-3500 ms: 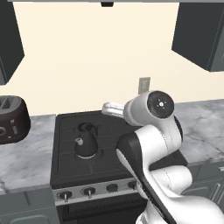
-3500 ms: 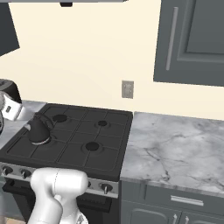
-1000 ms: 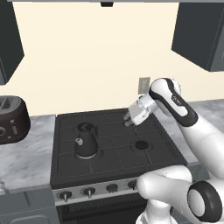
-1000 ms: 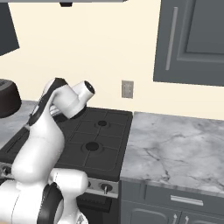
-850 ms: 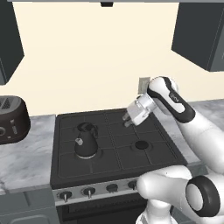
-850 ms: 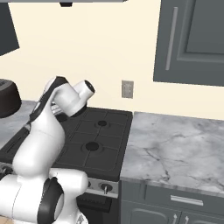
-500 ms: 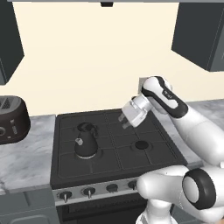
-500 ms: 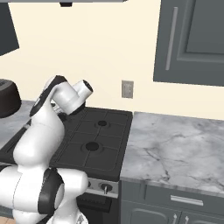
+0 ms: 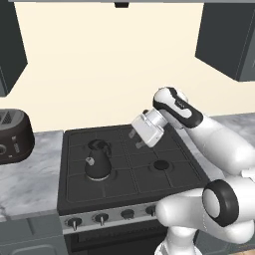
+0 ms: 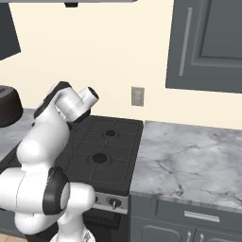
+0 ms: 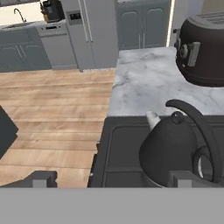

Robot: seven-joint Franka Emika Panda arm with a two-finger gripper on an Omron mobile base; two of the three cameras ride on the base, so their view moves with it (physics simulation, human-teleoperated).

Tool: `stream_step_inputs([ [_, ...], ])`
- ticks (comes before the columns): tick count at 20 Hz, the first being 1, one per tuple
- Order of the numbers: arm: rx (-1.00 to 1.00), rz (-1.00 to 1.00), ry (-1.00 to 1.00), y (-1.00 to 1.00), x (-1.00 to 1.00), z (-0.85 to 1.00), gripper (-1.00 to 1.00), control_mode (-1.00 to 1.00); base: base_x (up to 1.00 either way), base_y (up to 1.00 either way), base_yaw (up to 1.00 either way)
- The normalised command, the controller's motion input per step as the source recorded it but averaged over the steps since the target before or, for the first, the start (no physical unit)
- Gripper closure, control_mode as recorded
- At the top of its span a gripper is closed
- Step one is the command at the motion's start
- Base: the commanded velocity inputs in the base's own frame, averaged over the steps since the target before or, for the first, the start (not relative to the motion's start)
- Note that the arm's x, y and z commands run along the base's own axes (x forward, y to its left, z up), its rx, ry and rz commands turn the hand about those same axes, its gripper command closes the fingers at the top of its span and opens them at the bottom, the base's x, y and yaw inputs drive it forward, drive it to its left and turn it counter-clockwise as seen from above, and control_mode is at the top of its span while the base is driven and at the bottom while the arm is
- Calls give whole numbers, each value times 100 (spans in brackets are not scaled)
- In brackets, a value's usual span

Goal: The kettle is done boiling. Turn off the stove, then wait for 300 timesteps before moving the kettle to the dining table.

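Left base view showed the kettle (image 9: pixel 97 160) sitting on the left side of the stove (image 9: pixel 149 174), on the front-left burner grate, its spout toward the front and its loop handle arching over the lid. The claw (image 9: pixel 135 140) hung above the middle of the stove, to the right of the kettle and clear of it, its two dark fingers spread wide and nothing between them. The white arm (image 9: pixel 209 137) reached in from the right and bent back over the cooktop. A row of black knobs (image 9: pixel 101 218) ran along the silver front strip below the grates. On the marble desk (image 9: pixel 30 174) to the left of the stove stood a dark brown toaster (image 9: pixel 14 137), well apart from the kettle.

From the right base view the arm (image 10: pixel 45 137) stood in front of the left half of the stove (image 10: pixel 106 153) (so the kettle was hidden behind it), and a wall outlet (image 10: pixel 137 97) sat on the cream wall behind the cooktop. A wide marble desk (image 10: pixel 189 160) stretched to the right over grey cabinets.

The hand view looked down on the kettle (image 11: pixel 175 146) close up, with its pale-tipped spout (image 11: pixel 152 118) pointing away, the toaster (image 11: pixel 203 48) beyond it on the marble, and wooden floor (image 11: pixel 52 113) off to one side.
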Motion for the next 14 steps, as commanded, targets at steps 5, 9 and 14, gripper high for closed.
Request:
stream_step_inputs([
  [5,0,8,0,3,20,-13,-100,-100,0,0,0],
  [9,0,4,0,11,20,-11,-100,-100,0,0,0],
  [14,0,1,0,19,14,-9,-100,-100,0,0,0],
])
